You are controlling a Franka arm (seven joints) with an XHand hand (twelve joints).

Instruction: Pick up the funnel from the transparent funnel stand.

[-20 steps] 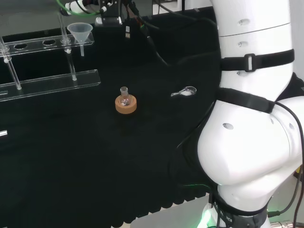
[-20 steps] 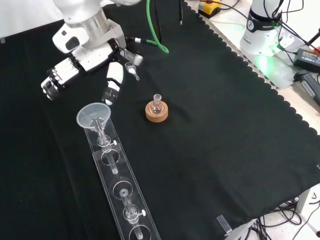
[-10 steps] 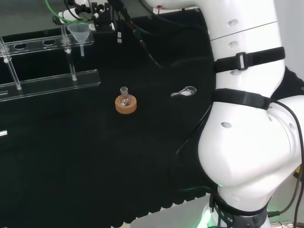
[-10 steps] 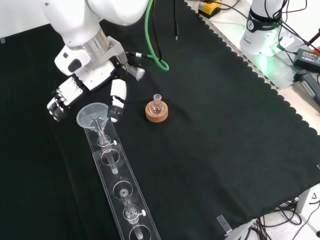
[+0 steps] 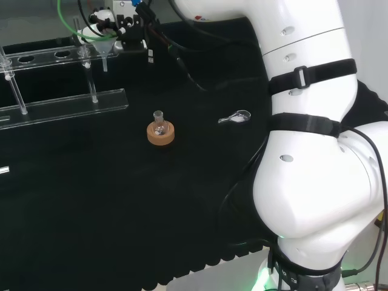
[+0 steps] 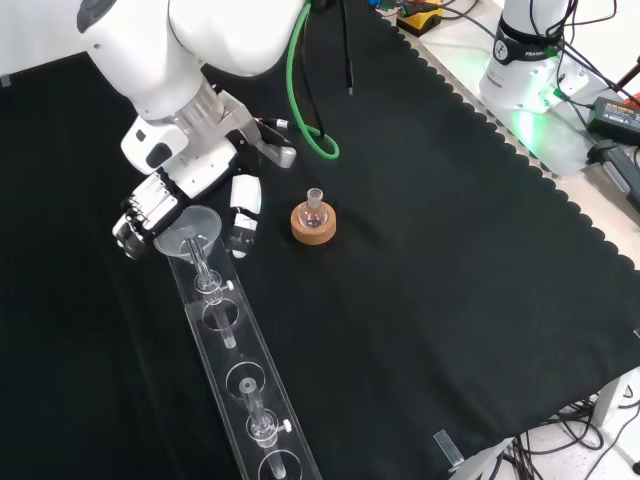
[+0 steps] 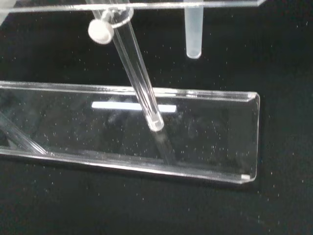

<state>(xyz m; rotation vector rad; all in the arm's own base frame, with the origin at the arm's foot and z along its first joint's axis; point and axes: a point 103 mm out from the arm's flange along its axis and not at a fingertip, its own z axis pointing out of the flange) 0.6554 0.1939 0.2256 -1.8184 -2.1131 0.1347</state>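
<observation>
A clear funnel (image 6: 188, 232) sits in the end hole of the transparent stand (image 6: 245, 385), with its bowl above the top shelf. In the head view the funnel (image 5: 103, 47) is partly covered by the hand (image 5: 121, 27). The hand (image 6: 190, 170) hangs just above the funnel and is open. Its fingers (image 6: 140, 212) are on one side of the bowl and its thumb (image 6: 243, 215) on the other; I cannot tell whether they touch it. The wrist view looks at the funnel's stem (image 7: 193, 30), a clear post (image 7: 137, 73) and the stand's base plate (image 7: 127, 134).
A small glass flask on a cork ring (image 6: 315, 220) stands on the cloth just right of the hand in the front view. A small clear scoop (image 5: 235, 117) lies near the arm's white links. The stand (image 5: 60, 104) has other holes along its shelf.
The hand has come down and across the cloth to the stand's end. Its fingers and thumb now flank the funnel's bowl instead of hanging away from it.
</observation>
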